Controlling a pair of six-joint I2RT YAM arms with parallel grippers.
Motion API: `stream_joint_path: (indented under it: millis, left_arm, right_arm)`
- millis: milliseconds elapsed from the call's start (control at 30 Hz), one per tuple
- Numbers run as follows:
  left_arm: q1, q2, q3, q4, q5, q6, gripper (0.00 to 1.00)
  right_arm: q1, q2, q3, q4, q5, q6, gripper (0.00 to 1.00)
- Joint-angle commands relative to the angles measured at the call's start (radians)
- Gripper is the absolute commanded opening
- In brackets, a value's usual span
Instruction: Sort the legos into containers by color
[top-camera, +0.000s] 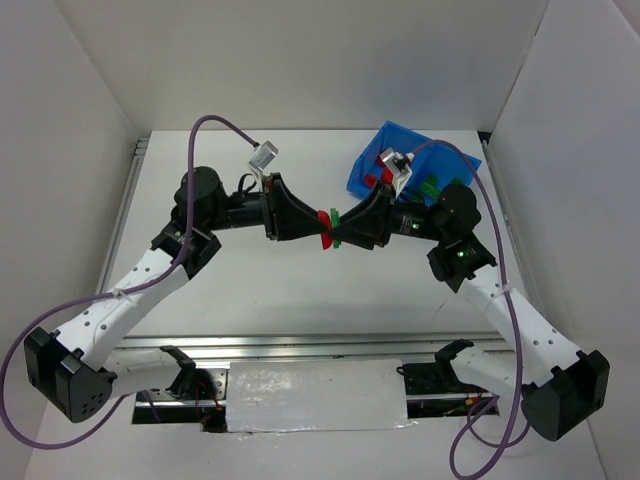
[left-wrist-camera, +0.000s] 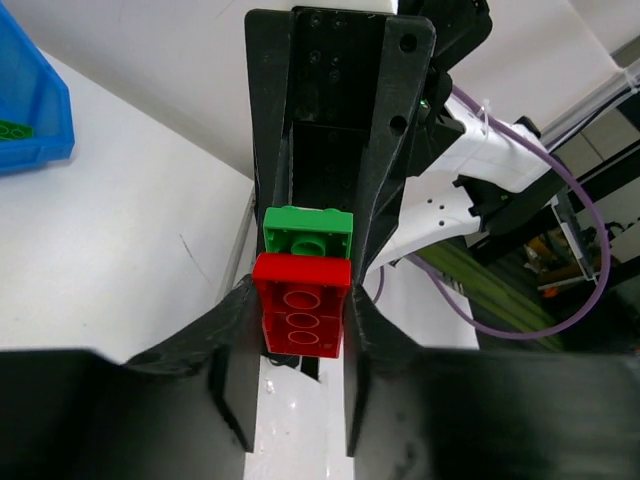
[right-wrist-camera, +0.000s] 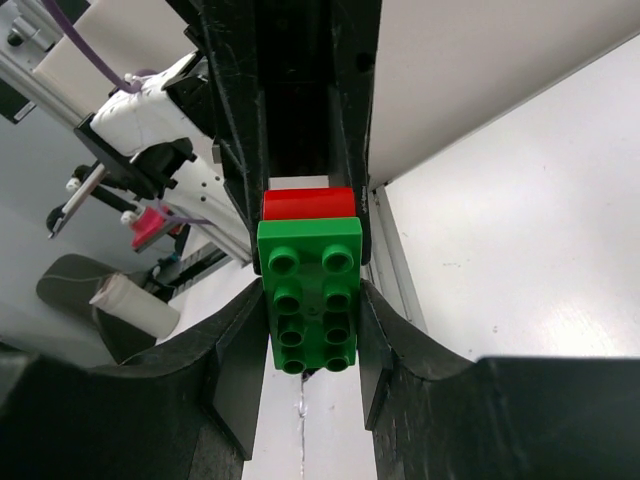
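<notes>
Left gripper (left-wrist-camera: 300, 335) clamped on red brick (left-wrist-camera: 301, 300), right gripper (right-wrist-camera: 310, 340) on green brick (right-wrist-camera: 310, 275). Bricks joined between them. Separation step: pull straight apart, then drop each in bin (top-camera: 396, 133) beyond the right gripper.

There are two arms, the left arm (top-camera: 150, 268) and the right arm (top-camera: 505, 305). There are two grippers, the left gripper (left-wrist-camera: 300, 315) and the right gripper (right-wrist-camera: 310, 305). Each one has two fingers (left-wrist-camera: 225, 345), so that makes four. There are two purple cables, the left cable (top-camera: 215, 121) and the right cable (top-camera: 447, 144). Two bricks are held up in the air: one red brick (left-wrist-camera: 301, 305) and one green brick (right-wrist-camera: 310, 290). The green brick shows eight bumps. The red brick shows three round holes. There is one blue bin (top-camera: 405, 138). It has more red and green bricks inside, but they are too hidden to count. There is one table (top-camera: 250, 300).
</notes>
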Motion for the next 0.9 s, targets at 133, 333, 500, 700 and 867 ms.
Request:
stream_joint_path:
  millis: [133,333,500,700,867]
  left_arm:
    - [-0.004,0.019,0.077,0.027,0.025,0.042,0.00]
    - [-0.003,0.038,0.089,0.050,0.043,0.045,0.00]
    - [0.012,0.033,0.068,0.129,0.062,0.028,0.00]
    - [0.083,0.007,-0.015,0.356,0.132,-0.076,0.00]
    - [0.147,-0.014,-0.095,0.500,0.157,-0.160,0.00]
  right_arm:
    - [0.008,0.025,0.072,0.011,0.009,-0.043,0.00]
    - [0.006,0.031,0.055,0.057,-0.008,-0.029,0.31]
    - [-0.008,0.039,0.052,0.057,-0.016,-0.034,0.03]
    - [-0.049,0.012,0.017,0.103,-0.036,-0.011,0.06]
    - [-0.072,0.002,0.011,0.100,-0.051,-0.009,0.03]
